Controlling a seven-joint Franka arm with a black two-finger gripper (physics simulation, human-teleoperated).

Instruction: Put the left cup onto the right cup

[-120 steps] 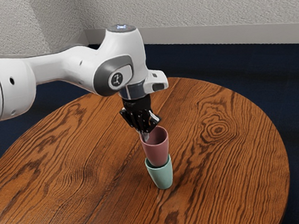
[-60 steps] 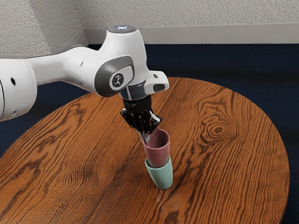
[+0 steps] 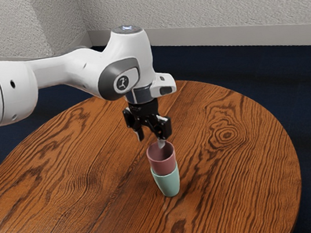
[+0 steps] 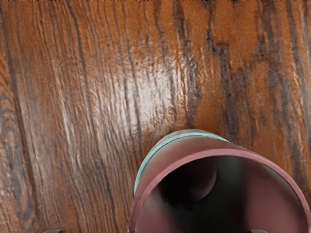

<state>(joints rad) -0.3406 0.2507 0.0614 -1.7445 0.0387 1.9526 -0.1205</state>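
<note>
Pink cup (image 3: 161, 158) now sits nested in the green cup (image 3: 167, 182), upright, near the middle of the round wooden table (image 3: 66, 182). Half a second ago it rode higher, rim pinched by my fingers; now it has dropped deeper, the green cup's whole outer side showing under it. My gripper (image 3: 153, 135) has spread wide, jaws apart just above the pink rim, holding nothing. Can't tell if one fingertip still brushes the rim.

Wrist view: looking down into the pink cup (image 4: 194, 160), with a sliver of green rim (image 4: 150, 162) around it and table grain (image 4: 73, 97) beyond.

My read: release is done, the stack looks stable, the placement is effectively complete. Next is a straight lift clear without nudging the rim.
</note>
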